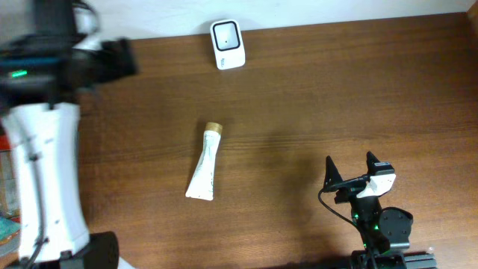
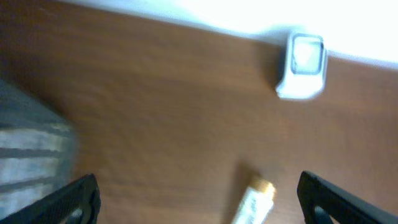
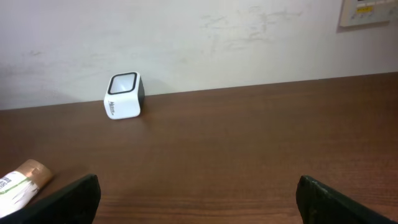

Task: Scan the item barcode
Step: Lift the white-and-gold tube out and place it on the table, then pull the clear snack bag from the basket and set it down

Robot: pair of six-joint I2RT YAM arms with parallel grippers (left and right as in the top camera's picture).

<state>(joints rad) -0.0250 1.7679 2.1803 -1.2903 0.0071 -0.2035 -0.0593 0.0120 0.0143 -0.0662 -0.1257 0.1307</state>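
The item, a white tube with a gold cap (image 1: 205,170), lies flat on the brown table (image 1: 314,97) near its middle, cap toward the back. The white barcode scanner (image 1: 227,44) stands at the table's back edge, apart from the tube. My left gripper (image 2: 199,202) is open and empty, high above the table, with the tube (image 2: 255,202) showing between its fingers far below and the scanner (image 2: 303,65) beyond. My right gripper (image 1: 351,170) stands open and empty at the front right; it sees the scanner (image 3: 124,96) and the tube's cap (image 3: 22,180).
The white left arm (image 1: 45,172) fills the left side of the overhead view, blurred. A pale wall (image 3: 217,37) rises behind the table, with a switch plate (image 3: 367,12) on it. A grey blurred shape (image 2: 31,155) sits at the left in the left wrist view.
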